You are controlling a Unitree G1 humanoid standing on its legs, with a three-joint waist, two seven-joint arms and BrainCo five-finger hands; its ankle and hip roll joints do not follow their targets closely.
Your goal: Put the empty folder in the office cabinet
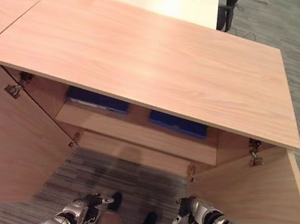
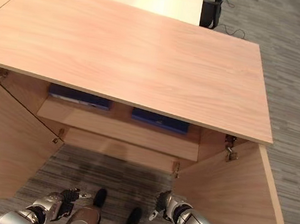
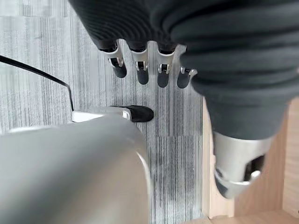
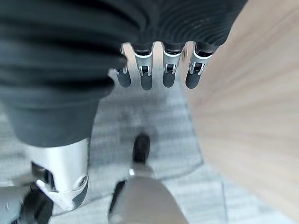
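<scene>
Both hands hang low with fingers straight and apart, holding nothing — the left hand [image 1: 89, 206] over the carpet [image 1: 114, 173], the right hand [image 1: 195, 209] just beside the open right door [image 1: 260, 198]. Two blue folders [image 1: 97, 100] [image 1: 177, 124] lie on the cabinet [image 1: 146, 56] shelf, well apart from either hand; which is the task's I cannot tell.

The likeliest trouble, I judge, is the right hand or arm catching the right door and swinging it, or a door left open.

The cabinet top hides most of the shelf and the folders' far parts — whether they sit fully in is unclear.
</scene>
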